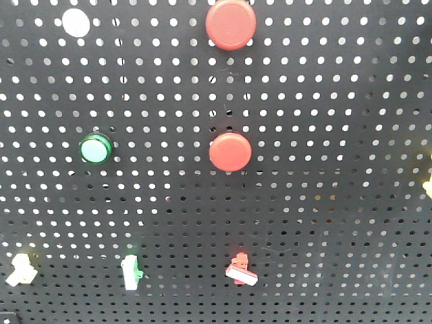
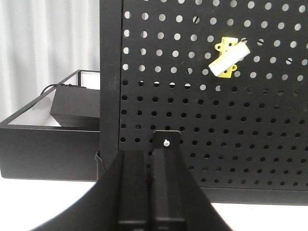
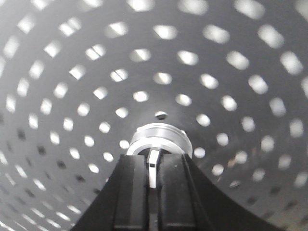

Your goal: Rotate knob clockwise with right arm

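In the right wrist view my right gripper [image 3: 153,163] is shut on the knob's thin white handle [image 3: 153,169]. The handle stands upright between the two black fingers. The knob's silver round collar [image 3: 159,135] sits on the black pegboard [image 3: 202,57] just past the fingertips. The board around it is blurred in a ring. In the left wrist view my left gripper [image 2: 150,156] is shut and empty, low in front of the pegboard's [image 2: 269,125] left edge. Neither gripper shows in the front view.
The front view shows the pegboard [image 1: 324,202] with two red round buttons [image 1: 230,23] [image 1: 229,151], a green lamp [image 1: 95,148], a white cap [image 1: 75,22] and small switches along the bottom [image 1: 241,270]. A yellow switch [image 2: 227,57] and a black tray [image 2: 48,144] show in the left wrist view.
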Motion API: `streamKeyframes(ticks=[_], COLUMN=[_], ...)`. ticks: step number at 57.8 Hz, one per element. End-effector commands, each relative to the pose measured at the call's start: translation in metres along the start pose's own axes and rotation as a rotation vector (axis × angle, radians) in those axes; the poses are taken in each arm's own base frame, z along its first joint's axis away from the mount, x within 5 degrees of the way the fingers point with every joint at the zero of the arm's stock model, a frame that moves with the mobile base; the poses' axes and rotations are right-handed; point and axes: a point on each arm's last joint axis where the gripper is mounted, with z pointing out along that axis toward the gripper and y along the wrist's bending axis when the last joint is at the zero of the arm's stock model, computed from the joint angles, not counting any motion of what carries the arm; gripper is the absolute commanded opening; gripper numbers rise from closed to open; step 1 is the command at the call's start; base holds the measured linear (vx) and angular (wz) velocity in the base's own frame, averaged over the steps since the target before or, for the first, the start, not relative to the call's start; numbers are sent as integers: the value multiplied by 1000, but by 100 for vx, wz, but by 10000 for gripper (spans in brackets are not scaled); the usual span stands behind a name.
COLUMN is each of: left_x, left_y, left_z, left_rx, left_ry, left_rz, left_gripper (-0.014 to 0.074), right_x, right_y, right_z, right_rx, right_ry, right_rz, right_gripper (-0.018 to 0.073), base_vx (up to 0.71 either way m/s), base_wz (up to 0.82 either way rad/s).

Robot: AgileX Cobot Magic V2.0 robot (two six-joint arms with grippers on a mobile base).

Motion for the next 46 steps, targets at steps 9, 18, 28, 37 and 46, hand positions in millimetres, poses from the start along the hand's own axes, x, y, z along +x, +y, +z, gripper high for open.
streamKeyframes(ticks=[9, 18, 28, 37, 46], left_x=[-3, -3, -3, -3, -3], left_y=[1, 1, 1, 1, 1], left_z=[0, 0, 0, 0, 0], left_rx=[-5, -5, -5, -5, -5], left_ry=[-66, -66, -66, -66, -66], left_rz=[-17, -17, -17, -17, -17], left_gripper=[-6, -6, -6, -6, -6], right_x=[-20, -21, -21, -20, -16], right_y=[20, 18, 18, 17, 18], right_z=[-2, -2, -2, -2, -23], right_rx=[-189, -167, -158, -151, -103], right_ry=[-177, -193, -195, -187, -129], right_rz=[75, 17, 3, 3, -33], right_gripper=[-8, 13, 109, 260, 348], base_vx=[0, 0, 0, 0, 0], base_wz=[0, 0, 0, 0, 0])
